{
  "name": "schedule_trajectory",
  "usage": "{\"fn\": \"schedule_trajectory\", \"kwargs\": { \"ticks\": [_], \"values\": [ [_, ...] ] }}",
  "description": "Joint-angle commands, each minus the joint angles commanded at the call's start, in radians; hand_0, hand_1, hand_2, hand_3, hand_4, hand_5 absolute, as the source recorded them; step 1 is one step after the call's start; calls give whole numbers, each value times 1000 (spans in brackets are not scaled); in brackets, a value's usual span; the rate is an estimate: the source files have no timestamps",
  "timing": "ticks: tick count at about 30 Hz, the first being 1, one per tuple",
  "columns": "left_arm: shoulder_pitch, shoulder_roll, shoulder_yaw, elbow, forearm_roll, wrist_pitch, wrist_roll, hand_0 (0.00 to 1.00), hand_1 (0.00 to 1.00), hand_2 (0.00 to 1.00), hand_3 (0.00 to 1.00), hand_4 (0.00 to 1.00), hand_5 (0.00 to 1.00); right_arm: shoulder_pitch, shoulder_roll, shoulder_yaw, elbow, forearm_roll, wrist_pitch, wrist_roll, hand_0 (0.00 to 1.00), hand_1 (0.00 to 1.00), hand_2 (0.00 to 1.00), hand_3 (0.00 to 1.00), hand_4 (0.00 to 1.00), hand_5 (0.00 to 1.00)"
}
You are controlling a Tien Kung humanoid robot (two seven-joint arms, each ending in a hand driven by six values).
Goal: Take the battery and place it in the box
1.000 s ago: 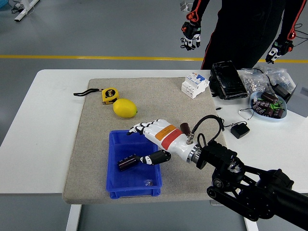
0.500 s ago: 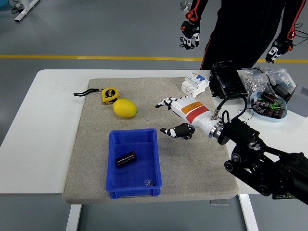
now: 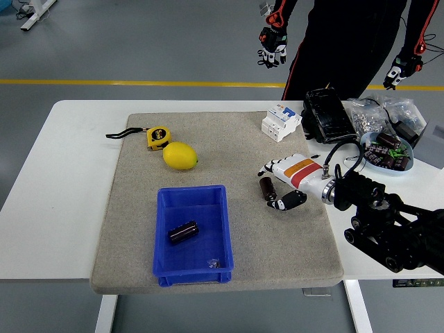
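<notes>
Fingers of the right robot hand [image 3: 283, 184] were spread and loose, holding nothing, with the thumb lower and the palm facing left. It hovered low over the grey mat [image 3: 132, 208] on the bench [image 3: 62, 180], just beside a dark battery [image 3: 266, 189] lying between its fingers and thumb (whether they touched it, I could not tell). Its black arm came in from the lower right. Another battery [image 3: 182, 232] lay inside the blue box [image 3: 193, 236], well apart from the hand.
</notes>
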Motion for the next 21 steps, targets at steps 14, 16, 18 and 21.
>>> {"fn": "schedule_trajectory", "kwargs": {
  "ticks": [14, 16, 18, 21],
  "values": [
    [-20, 2, -18, -3, 32, -5, 7, 749, 697, 723, 586, 648, 570, 25, 43, -74, -125, 67, -9, 18, 480, 611, 776, 749, 828, 359],
    [-21, 2, -19, -3, 35, -5, 8, 749, 697, 723, 586, 648, 570, 25, 45, -76, -126, 66, -5, 15, 480, 611, 776, 749, 828, 359],
    [-22, 2, -21, -4, 38, -6, 8, 749, 697, 723, 586, 648, 570, 26, 46, -75, -123, 65, -5, 16, 480, 611, 776, 749, 828, 359],
    [-22, 3, -23, -4, 44, -7, 9, 750, 697, 723, 586, 646, 570, 29, 51, -73, -114, 59, -8, 16, 448, 578, 747, 650, 800, 354]
  ]
}}
